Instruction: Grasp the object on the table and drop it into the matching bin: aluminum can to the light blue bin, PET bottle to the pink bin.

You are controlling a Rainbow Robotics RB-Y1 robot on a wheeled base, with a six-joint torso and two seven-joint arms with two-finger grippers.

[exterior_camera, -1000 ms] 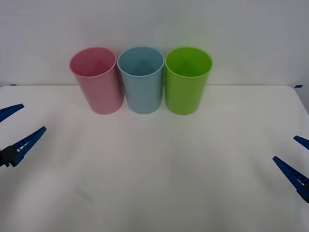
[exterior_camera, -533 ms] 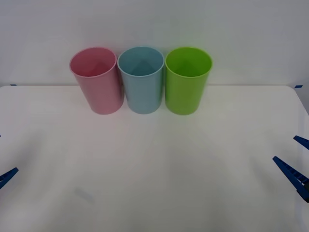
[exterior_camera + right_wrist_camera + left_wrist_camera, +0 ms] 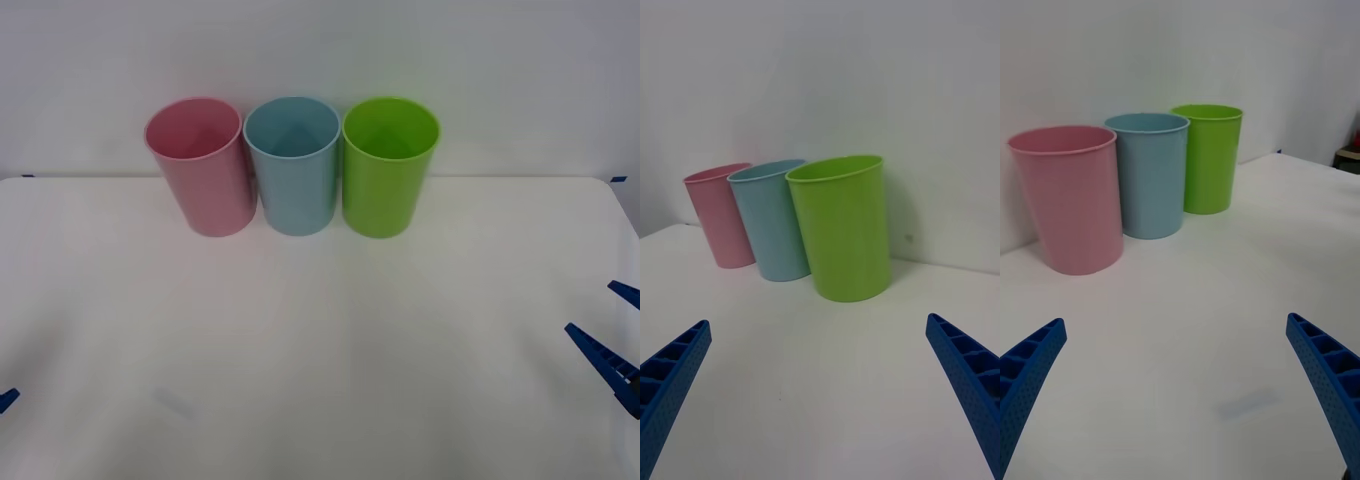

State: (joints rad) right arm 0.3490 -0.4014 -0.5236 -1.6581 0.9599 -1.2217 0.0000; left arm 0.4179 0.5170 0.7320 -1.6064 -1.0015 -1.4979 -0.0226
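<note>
The pink bin [image 3: 200, 165], the light blue bin [image 3: 293, 163] and a lime green bin [image 3: 389, 165] stand upright in a row at the back of the white table [image 3: 320, 340]. The object, whether aluminum can or PET bottle, is out of view. My left gripper [image 3: 1176, 324] is open with nothing between its fingers, and just one blue fingertip [image 3: 6, 400] pokes in at the front view's near left edge. My right gripper [image 3: 614, 330] [image 3: 818, 322] hangs open and empty at the near right edge, facing the bins.
A white wall rises right behind the bins. A faint grey smudge [image 3: 175, 402] marks the tabletop at the near left. Wide bare tabletop lies between the two grippers and the bins.
My left gripper has drawn back toward the near left corner, from both fingers showing to a single tip. The right gripper and the bins have not moved.
</note>
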